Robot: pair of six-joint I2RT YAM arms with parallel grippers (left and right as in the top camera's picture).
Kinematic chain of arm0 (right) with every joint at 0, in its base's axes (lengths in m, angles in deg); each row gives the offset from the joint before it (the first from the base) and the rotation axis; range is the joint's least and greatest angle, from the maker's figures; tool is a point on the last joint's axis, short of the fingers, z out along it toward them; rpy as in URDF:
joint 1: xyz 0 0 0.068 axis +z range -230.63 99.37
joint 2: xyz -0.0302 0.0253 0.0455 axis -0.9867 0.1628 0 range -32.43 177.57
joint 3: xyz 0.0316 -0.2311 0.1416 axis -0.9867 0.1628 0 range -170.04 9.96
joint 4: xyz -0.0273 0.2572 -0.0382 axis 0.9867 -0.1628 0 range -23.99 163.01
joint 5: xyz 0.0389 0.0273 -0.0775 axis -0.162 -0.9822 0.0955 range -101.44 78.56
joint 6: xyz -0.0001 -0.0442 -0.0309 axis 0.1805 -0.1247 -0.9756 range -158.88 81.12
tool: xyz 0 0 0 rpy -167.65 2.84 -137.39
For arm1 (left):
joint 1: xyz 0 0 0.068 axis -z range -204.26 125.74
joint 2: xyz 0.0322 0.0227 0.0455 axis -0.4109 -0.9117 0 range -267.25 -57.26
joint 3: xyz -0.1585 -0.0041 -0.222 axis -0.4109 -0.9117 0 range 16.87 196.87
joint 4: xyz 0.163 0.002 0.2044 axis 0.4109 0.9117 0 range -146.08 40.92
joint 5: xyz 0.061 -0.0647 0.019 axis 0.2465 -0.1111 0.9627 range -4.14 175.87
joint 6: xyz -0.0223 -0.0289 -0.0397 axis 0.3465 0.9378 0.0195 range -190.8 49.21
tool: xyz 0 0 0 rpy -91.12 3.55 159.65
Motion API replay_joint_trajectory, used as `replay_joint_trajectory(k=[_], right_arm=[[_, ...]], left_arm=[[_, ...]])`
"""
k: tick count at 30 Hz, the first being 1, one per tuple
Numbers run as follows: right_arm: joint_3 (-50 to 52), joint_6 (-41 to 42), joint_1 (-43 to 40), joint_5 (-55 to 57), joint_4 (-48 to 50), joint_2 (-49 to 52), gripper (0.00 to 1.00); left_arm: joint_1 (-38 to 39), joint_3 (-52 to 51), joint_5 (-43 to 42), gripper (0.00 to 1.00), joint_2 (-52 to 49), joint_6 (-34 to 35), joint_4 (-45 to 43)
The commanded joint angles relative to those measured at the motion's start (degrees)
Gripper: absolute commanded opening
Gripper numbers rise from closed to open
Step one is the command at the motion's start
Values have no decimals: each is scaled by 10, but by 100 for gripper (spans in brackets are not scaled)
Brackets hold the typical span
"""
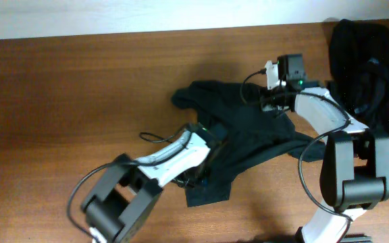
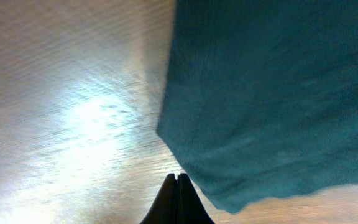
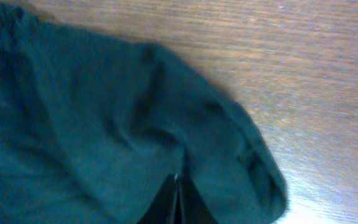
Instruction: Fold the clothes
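Left gripper (image 2: 178,179): fingers together over bare table (image 1: 80,88), just beside the shirt's edge, no cloth seen between them.
T-shirt (image 1: 255,138): black, crumpled mid-table.
Right gripper (image 3: 176,182): fingers clamped on a shirt fold.
Pile of clothes (image 1: 367,61): black, far right corner.
Advice: spread the shirt flat first; the left needs its own hold.
Writing: none readable.

Overhead, the light is even and the picture fairly sharp, with soft shadows on the table (image 1: 80,88). The left wrist view is blurred — strong white glare on the wood, and the clothes (image 2: 278,93) look teal. The right wrist view is dimmer and soft.
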State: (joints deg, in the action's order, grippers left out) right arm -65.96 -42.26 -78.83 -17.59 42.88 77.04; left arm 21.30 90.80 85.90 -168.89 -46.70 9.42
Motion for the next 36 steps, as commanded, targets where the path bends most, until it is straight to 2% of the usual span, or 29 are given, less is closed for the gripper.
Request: replay_joint_trajectory(k=[1, 7, 10, 12, 16, 22, 26, 31, 36], right_arm=[[-65, 19, 0, 24, -36, 0, 4], [-134, 28, 0, 24, -134, 0, 4], [-148, 28, -3, 24, -177, 0, 4], [-149, 30, -8, 24, -188, 0, 4], [-149, 31, -24, 23, -201, 0, 4], [-149, 34, -38, 21, -206, 0, 4], [-149, 34, -37, 21, -211, 0, 4], [-149, 34, -37, 21, -213, 0, 4], [-149, 34, -37, 21, -214, 0, 4]], left_arm=[[-16, 0, 9, 0, 62, -19, -7], [-33, -1, -16, 0, 83, -20, -30], [-31, -21, -87, 0, 83, -49, -94], [-30, -45, -117, 0, 83, -50, -129], [-30, -105, -122, 0, 83, -49, -195], [-30, -167, -209, 0, 83, -49, -292], [-30, -167, -181, 0, 83, -44, -287], [-30, -167, -63, 0, 83, -7, -232], [-35, -169, -5, 1, 83, -3, -188]])
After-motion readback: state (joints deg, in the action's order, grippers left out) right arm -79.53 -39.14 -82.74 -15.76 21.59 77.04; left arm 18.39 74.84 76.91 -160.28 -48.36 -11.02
